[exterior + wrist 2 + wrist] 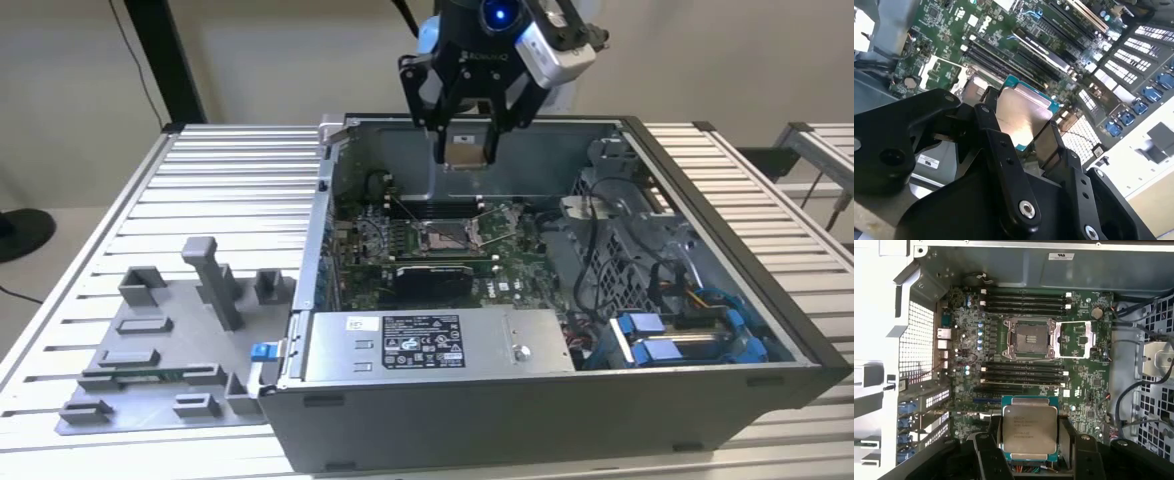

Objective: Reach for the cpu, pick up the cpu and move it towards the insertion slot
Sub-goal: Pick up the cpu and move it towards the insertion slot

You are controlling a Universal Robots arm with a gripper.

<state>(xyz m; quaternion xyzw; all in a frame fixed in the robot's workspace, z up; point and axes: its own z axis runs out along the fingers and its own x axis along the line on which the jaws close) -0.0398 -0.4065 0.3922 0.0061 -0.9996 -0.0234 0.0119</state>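
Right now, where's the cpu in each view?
Exterior view: cpu hangs in the pincer above the open case.
First wrist view: cpu silver face up, apart from the insertion slot.
Second wrist view: cpu between black fingers.
Shared landmark: the insertion slot.

One cpu (1029, 432) is showing, one insertion slot (1029, 338) is lying in one open computer case (747, 300), and one grey tray (147, 350) is sitting on one tabletop (200, 200).
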